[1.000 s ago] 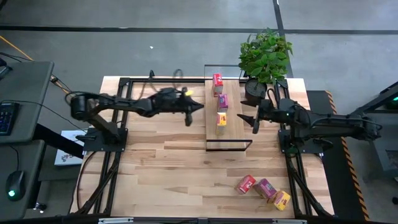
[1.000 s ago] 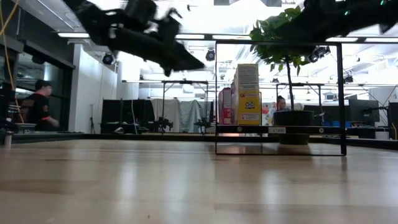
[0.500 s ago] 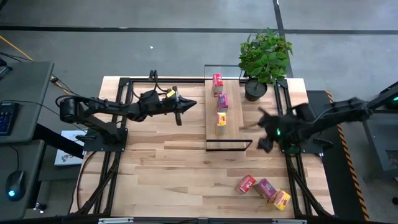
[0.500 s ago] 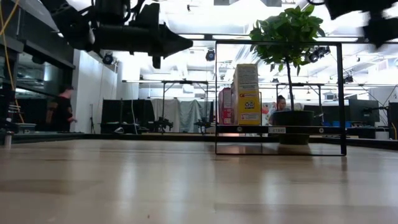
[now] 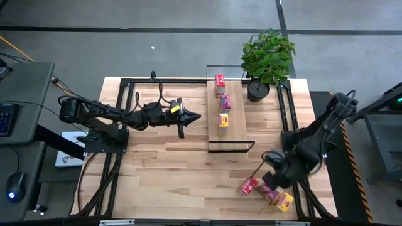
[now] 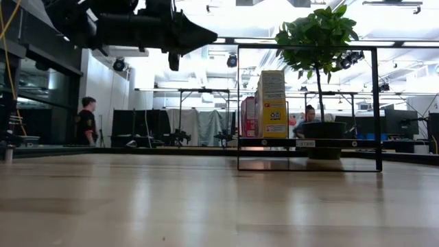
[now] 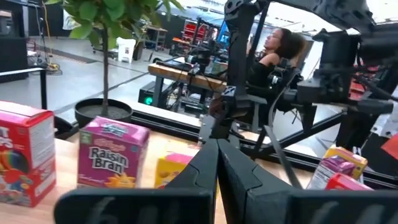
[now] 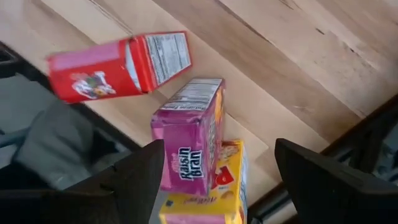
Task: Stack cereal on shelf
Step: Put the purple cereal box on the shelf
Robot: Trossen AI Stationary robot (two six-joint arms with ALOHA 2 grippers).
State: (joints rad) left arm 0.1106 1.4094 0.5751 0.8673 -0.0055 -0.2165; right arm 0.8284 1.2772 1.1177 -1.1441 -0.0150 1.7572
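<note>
Lower right of the high view is where I have the right gripper [image 5: 269, 168] hovering, its fingers spread wide and empty, over the three loose boxes. From the right wrist view I see the red box [image 8: 118, 65] lying flat on its side, apart from the other two, its long axis running roughly across the frame. The purple box [image 8: 189, 134] lies on top of the yellow box [image 8: 211, 186], long axes roughly parallel, running up and down the frame. I judge I should take the purple one next, since it sits uppermost and the open jaws already bracket it.

On the shelf [image 5: 233, 135], centre of the high view, three boxes already stand upright in a row along the plank's length: red [image 5: 220, 81], purple [image 5: 224, 102], yellow [image 5: 223, 120]. So half the job looks done.

My left gripper [image 5: 191, 117] waits just left of the shelf, fingers pressed together on nothing, pointing toward it.
</note>
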